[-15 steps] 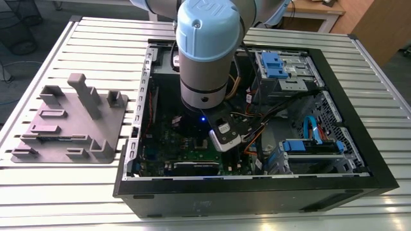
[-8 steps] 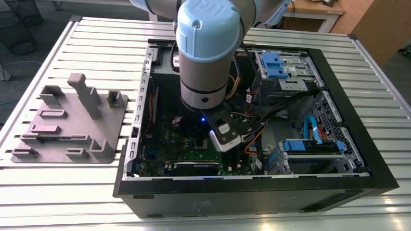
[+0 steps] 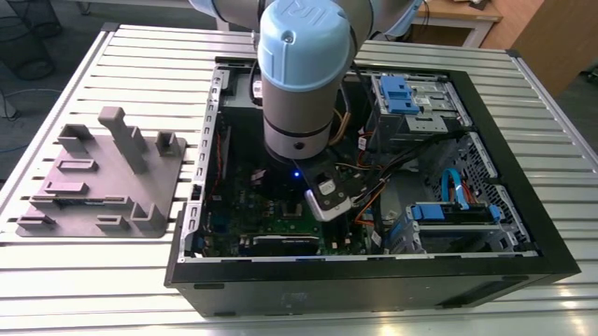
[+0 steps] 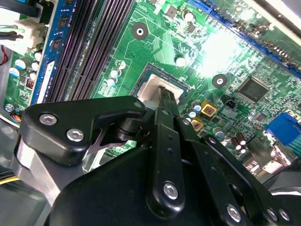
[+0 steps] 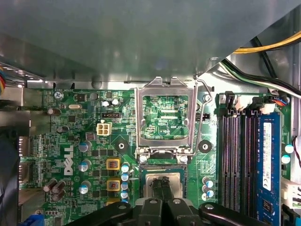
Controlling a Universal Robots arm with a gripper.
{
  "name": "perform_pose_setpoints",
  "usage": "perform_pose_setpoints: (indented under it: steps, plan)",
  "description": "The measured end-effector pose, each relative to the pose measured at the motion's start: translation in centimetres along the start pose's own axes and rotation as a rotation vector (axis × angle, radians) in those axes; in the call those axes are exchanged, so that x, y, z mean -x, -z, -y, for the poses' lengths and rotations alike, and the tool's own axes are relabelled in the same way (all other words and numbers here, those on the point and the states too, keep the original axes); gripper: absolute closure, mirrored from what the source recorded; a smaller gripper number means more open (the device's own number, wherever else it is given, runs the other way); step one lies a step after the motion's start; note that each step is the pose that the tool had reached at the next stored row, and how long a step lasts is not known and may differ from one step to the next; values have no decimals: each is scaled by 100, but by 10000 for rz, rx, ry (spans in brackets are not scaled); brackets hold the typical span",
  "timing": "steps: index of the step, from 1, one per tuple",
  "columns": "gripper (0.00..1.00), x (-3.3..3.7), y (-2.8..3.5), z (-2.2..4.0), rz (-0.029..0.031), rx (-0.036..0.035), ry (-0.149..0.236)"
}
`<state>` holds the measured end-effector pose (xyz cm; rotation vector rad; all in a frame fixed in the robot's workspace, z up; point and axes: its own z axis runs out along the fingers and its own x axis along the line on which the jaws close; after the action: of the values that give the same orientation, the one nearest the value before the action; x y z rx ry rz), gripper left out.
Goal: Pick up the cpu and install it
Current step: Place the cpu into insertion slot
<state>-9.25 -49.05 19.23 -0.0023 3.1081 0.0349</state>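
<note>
CPU (image 4: 149, 89) lies flat in its socket on the green motherboard (image 5: 75, 155), right beneath the tips of my pincer (image 4: 167, 94). In the second wrist view its pale silver top shows just beside them. My two fingers (image 5: 156, 189) are drawn together with barely a slit between them, and I see nothing gripped there. They reach down to the chip's top, though I cannot tell whether they touch it or hang just above it.

Just beyond my fingertips, in the first wrist view, the hinged socket frame (image 5: 139, 117) stands open, its thin wire lever (image 5: 201, 117) raised beside it. The long black memory slots (image 5: 235, 155) run near the socket, off to one side of my pincer.

In the exterior view my arm (image 3: 299, 84) reaches down into the open computer case (image 3: 523, 269). The grey fixture tray (image 3: 103, 175) sits on the slatted table (image 3: 140, 63) outside the case, well apart from my pincer, toward the exterior view's left.
</note>
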Motion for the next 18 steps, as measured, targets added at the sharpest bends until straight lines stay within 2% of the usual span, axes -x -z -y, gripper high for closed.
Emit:
perform_pose_setpoints:
  steps: [8,11,14,18]
  plan:
    - [89,12,20,-1,3,7,0]
    - [89,13,66,-1,-2,-4,0]
    - [89,16,155,-3,-3,-5,0]
    - [89,18,216,-4,-3,-5,0]
